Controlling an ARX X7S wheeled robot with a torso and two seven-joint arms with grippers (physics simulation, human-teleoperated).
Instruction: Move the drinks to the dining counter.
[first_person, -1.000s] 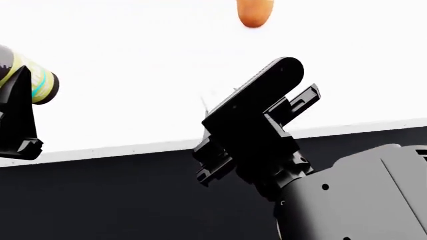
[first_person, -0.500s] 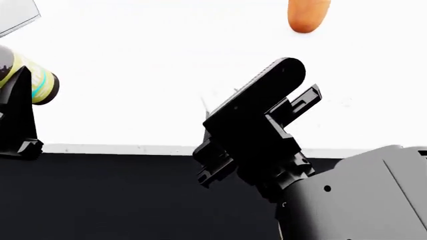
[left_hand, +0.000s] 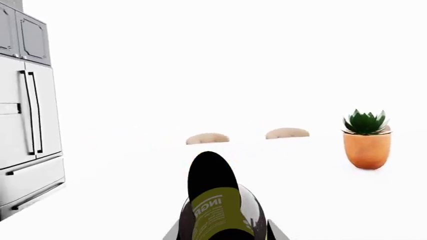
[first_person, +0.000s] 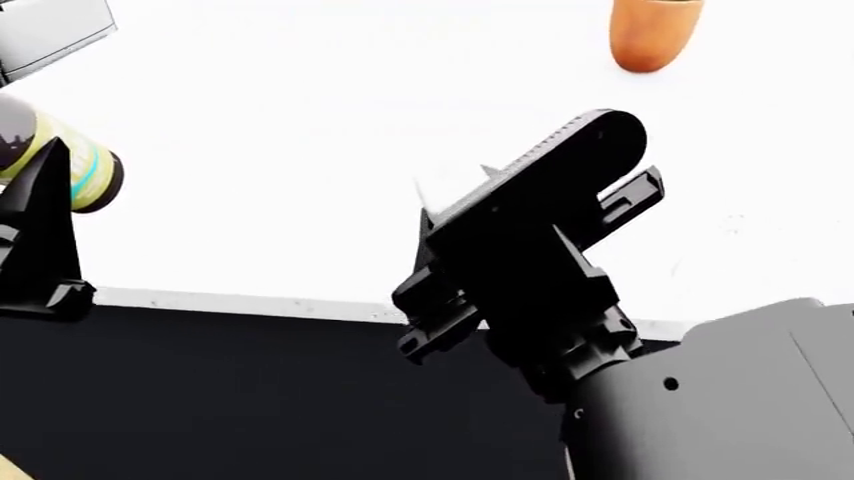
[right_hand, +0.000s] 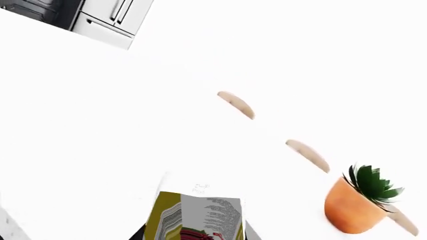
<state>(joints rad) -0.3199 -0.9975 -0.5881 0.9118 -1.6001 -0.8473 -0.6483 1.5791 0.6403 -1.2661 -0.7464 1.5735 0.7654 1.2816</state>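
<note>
The left gripper (first_person: 34, 235) is pinching a small dark bottle with a yellow-green label (left_hand: 217, 207), its black fingers pressed against the bottle's sides and carrying it in the air just above the near edge of the long white stone dining counter (first_person: 307, 170), towards that edge's left end in the head view. The right gripper (first_person: 534, 240) is holding a small white carton with printed sides (right_hand: 197, 215) over the same near edge; in the right wrist view the carton is filling the space between the fingers, though where they are touching it cannot be told. Both drinks are hanging over the counter rather than resting on it, probably because lowering them is the step in hand. An orange plant pot with a green succulent (right_hand: 353, 207) is standing well apart, farther across the top. The tall wine bottle is not showing in any view.
</note>
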